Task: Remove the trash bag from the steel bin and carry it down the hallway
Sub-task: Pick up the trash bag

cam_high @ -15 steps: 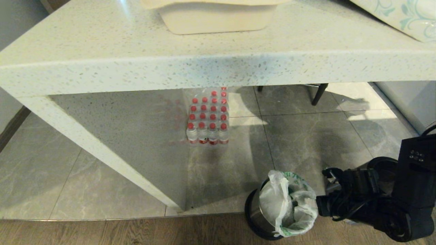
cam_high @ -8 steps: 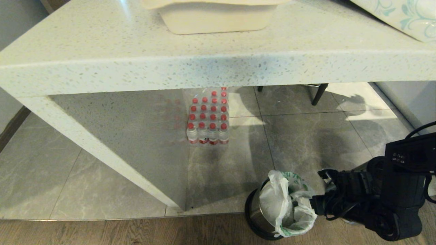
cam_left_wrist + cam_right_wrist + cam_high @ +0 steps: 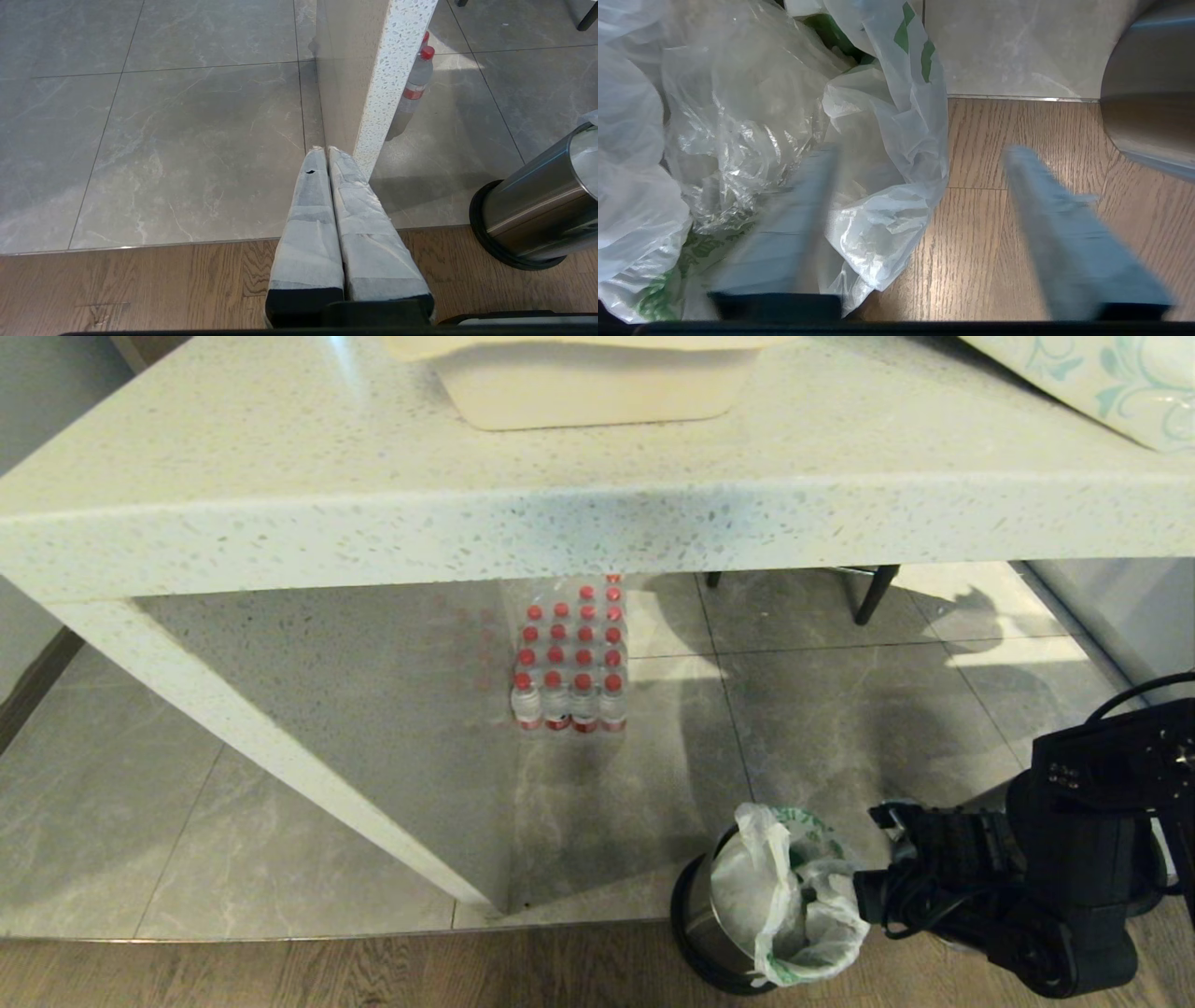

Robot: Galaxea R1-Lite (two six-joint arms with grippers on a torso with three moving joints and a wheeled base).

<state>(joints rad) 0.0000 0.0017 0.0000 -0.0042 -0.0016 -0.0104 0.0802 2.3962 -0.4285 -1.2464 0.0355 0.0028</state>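
1. Head view: the bin [image 3: 707, 933] is standing at the near edge, right of centre, where the grey tiles are meeting the wood floor [image 3: 373, 971]. The bag [image 3: 784, 901] is sitting in the bin, its crumpled white top with green print sticking up above the rim. The right gripper [image 3: 864, 896] is reaching in from the right and touching the bag's right side. A pack of bottles [image 3: 569, 663] is standing farther back under the table [image 3: 560, 513].

2. Left wrist view: the left gripper [image 3: 327, 154] is hanging clenched, its two wrapped fingers [image 3: 310, 224] pressing together with nothing between them, near the table leg [image 3: 383, 84]. The bin [image 3: 537, 210] is standing off to its right.

3. Right wrist view: the right gripper [image 3: 920, 154] is partly open, closing. One finger [image 3: 803, 210] is lying against the bag [image 3: 752, 116], the other is hovering over bare wood, and nothing is being grasped.
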